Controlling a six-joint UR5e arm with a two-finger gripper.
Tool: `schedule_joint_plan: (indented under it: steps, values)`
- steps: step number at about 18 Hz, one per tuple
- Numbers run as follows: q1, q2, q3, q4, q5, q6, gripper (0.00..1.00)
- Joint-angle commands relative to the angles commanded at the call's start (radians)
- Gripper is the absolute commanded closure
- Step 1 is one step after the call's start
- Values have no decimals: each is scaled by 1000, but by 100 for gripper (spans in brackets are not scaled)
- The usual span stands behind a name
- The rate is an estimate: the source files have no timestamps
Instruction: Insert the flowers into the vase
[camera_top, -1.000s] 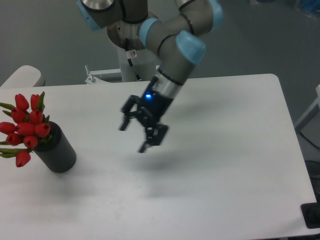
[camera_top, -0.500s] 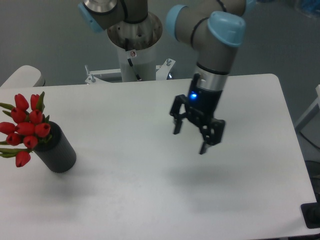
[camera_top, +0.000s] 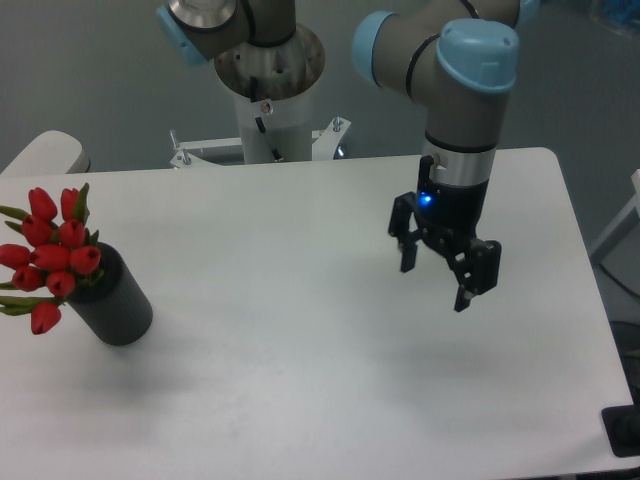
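The flowers (camera_top: 50, 252), a bunch of red tulip buds with green leaves, stand in the vase (camera_top: 115, 305), a dark grey cylinder at the left edge of the white table. The buds lean out to the left over its rim. My gripper (camera_top: 436, 283) hangs above the right half of the table, far to the right of the vase. Its two black fingers are spread apart and hold nothing.
The arm's base column (camera_top: 270, 100) stands behind the table's far edge. The table's right edge (camera_top: 585, 270) lies a little to the right of the gripper. A pale rounded object (camera_top: 45, 152) sits at the back left.
The gripper has moved steadily to the right across the table, away from the vase, staying open and empty. The flowers and vase have not moved.
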Motion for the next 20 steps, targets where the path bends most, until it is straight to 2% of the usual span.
schedule_joint_plan:
  steps: [5, 20]
  values:
    - [-9, -5, 20, -26, 3, 0, 0]
    - [-22, -14, 34, -29, 2, -6, 0]
